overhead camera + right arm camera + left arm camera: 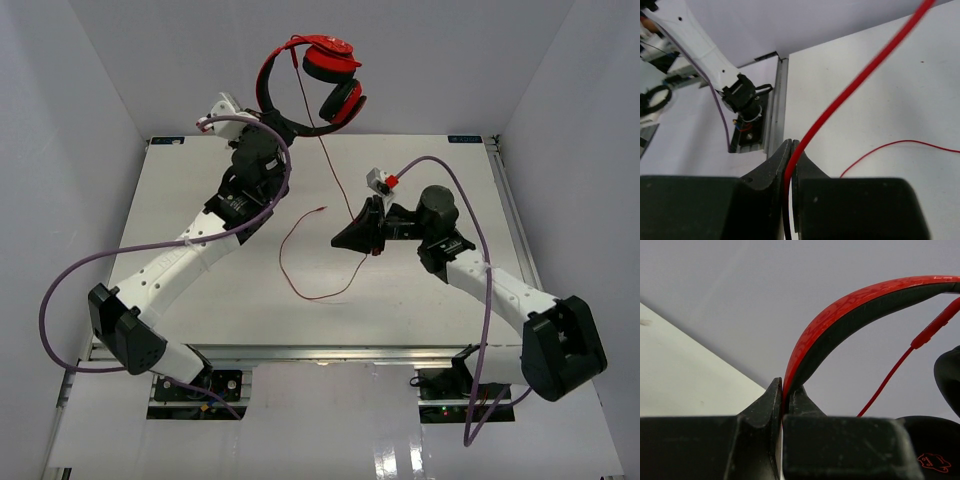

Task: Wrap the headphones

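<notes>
Holds the red over-ear headphones with black padding aloft beyond the far edge of the white surface, left jaws clamped on the red-black headband. Pinches the long thin red cord mid-length in closed right jaws, slack tail looping on the surface. Risks yanking the headband free with a hard pull, or letting cord slide through while winding. Cannot make out the plug end; ear cups mostly cut off in the left wrist view.
</notes>
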Available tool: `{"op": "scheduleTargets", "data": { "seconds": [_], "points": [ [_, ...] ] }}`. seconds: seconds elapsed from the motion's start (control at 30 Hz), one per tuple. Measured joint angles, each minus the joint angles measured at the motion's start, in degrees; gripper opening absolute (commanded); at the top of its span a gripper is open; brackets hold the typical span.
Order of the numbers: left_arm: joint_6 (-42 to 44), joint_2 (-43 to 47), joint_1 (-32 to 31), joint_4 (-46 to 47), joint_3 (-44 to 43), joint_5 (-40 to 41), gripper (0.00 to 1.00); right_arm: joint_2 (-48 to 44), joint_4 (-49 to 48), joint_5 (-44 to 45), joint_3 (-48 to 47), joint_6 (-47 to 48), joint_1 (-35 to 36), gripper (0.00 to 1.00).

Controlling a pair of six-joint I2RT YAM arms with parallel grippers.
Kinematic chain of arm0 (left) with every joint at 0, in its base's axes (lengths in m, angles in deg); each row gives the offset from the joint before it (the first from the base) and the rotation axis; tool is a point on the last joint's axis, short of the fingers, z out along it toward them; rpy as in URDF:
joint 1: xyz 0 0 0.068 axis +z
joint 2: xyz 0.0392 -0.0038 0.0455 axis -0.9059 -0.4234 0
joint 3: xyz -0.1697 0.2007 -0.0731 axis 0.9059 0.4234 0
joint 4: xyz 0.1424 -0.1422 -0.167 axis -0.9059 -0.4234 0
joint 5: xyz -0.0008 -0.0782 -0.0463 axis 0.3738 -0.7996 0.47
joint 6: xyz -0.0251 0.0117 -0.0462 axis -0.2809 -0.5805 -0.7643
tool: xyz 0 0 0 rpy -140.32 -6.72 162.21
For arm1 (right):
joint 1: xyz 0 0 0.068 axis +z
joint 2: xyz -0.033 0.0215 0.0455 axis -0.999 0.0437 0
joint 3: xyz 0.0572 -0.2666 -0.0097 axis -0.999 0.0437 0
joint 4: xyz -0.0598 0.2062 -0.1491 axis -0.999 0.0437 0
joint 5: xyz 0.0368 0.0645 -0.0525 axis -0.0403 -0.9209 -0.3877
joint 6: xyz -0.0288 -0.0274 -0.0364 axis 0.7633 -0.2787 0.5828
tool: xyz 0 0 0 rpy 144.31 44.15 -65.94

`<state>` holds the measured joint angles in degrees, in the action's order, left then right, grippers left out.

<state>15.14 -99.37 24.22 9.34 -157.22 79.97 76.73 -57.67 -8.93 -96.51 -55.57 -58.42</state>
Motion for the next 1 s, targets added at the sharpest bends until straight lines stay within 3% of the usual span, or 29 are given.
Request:
{"op": "scheduleTargets", "data": {
  "seconds": [0.2, 0.4, 0.57, 0.7, 0.87, 1.0],
  "points": [
    [22.34, -5.43, 1.09, 6.92, 0.47, 6.15, 0.00, -4.57, 32.15, 15.07, -12.28, 27.94, 5.51, 0.08],
    [35.83, -8.70, 1.48, 5.92, 6.31, 2.87, 0.00, -6.99, 50.69, 40.82, -23.18, 51.51, 10.80, 0.08],
    [40.12, -8.39, 1.00, 1.28, 13.64, -7.38, 0.00, -8.07, 52.35, 59.25, -23.35, 67.59, 13.34, 0.08],
    [43.17, -4.56, 0.01, -0.12, 20.62, -19.89, 0.00, -6.40, 50.09, 68.81, -21.72, 75.99, 13.03, 0.08],
    [46.87, 5.81, -0.53, -1.17, 27.78, -33.75, 0.00, -4.21, 46.61, 70.16, -18.61, 78.41, 9.27, 0.08],
    [48.48, 12.72, -0.38, 0.08, 29.48, -41.86, 0.00, -2.22, 45.42, 63.09, -18.39, 75.34, 2.39, 0.08]
  ]
}}
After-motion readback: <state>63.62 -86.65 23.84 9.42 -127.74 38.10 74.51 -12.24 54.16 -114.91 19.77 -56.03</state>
